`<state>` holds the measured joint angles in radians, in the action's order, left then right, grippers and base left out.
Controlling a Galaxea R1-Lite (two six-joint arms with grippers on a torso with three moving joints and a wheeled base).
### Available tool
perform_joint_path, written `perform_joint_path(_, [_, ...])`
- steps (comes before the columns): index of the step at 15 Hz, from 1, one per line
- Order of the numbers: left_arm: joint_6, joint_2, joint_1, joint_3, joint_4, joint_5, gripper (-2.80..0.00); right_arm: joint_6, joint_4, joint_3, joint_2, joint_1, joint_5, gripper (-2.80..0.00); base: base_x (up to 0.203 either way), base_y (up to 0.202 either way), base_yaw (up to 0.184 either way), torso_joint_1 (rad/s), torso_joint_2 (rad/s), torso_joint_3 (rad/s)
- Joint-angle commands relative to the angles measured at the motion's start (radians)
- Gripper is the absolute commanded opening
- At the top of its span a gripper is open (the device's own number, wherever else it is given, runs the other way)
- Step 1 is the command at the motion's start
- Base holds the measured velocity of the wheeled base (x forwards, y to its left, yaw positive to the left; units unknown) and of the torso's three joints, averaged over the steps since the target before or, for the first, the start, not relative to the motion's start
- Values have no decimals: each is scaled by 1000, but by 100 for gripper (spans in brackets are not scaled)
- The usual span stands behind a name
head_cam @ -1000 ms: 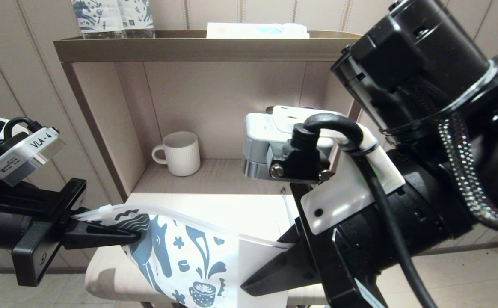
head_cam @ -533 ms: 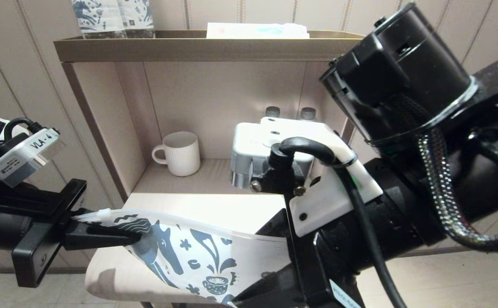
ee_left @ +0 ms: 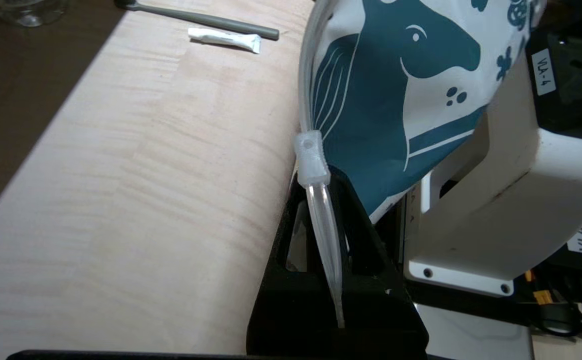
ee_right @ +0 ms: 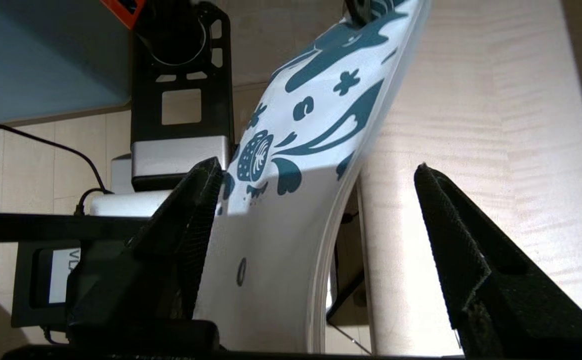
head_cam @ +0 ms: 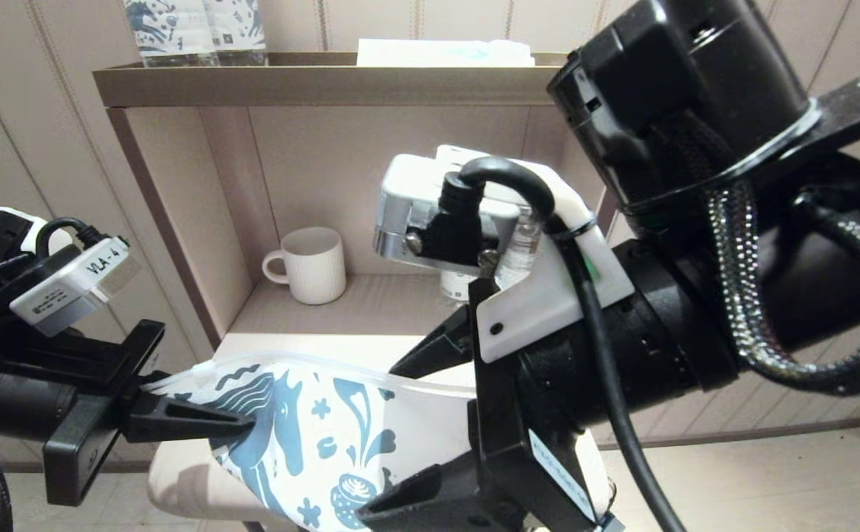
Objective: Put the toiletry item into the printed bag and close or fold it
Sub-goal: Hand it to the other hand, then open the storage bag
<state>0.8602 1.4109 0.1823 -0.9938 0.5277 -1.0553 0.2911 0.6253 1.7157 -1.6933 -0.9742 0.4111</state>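
Left hand [head_cam: 241, 425] clamped on the zipper end of the printed bag [head_cam: 326, 436], holding it above the tabletop [ee_left: 136, 165]. Right hand [ee_right: 316, 195] spread wide, bag's other end between its fingers, ungripped. Toothbrush [ee_left: 206, 19] lies on tabletop, outside bag.

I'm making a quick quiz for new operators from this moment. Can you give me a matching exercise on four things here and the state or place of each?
Things:
1. left gripper
2. right gripper
3. white mug
4. printed bag

States:
A. stands inside the shelf
B. shut on the bag's end
C. held up above the wooden surface
D. jaws wide apart around the bag's other end

Pairs: 1-B, 2-D, 3-A, 4-C
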Motion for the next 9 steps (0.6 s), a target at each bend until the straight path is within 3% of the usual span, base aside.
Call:
perform_joint_path(1, [5, 5, 6, -2, 3, -6, -280, -2, 3, 45, -32, -17, -12, 0, 0, 0, 0, 0, 0, 0])
perform_joint_path(4, [3, 7, 11, 1, 2, -5, -280, -12, 9, 97, -70, -46, -73, 0, 0, 0, 0, 0, 0, 0])
perform_joint_path(9, [3, 23, 9, 3, -18, -5, -280, -10, 56, 12, 15, -23, -75, 0, 0, 0, 0, 0, 0, 0])
